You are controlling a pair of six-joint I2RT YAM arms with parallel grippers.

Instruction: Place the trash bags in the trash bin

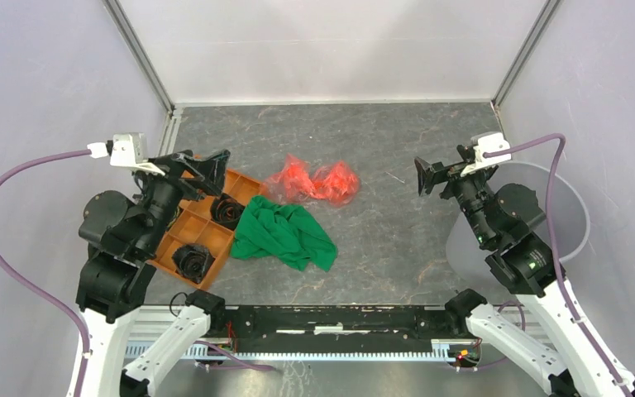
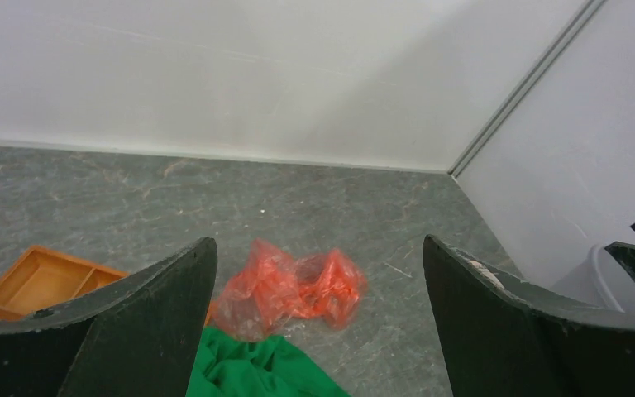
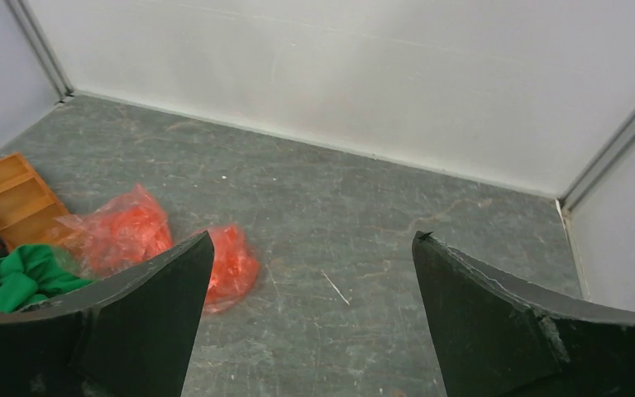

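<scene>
The red-pink trash bag (image 1: 314, 180) lies crumpled on the grey table, mid-back, just beyond the green cloth. It also shows in the left wrist view (image 2: 293, 289) and in the right wrist view (image 3: 132, 236). The translucent grey-white trash bin (image 1: 537, 217) stands at the right, largely hidden behind the right arm; a bit of its rim shows in the left wrist view (image 2: 599, 277). My left gripper (image 1: 207, 169) is open and empty, above the orange tray, left of the bag. My right gripper (image 1: 430, 178) is open and empty, right of the bag, beside the bin.
A green cloth (image 1: 285, 234) lies crumpled in front of the bag, touching it. An orange compartment tray (image 1: 190, 236) at the left holds black rolls (image 1: 192, 260). White walls enclose the table on three sides.
</scene>
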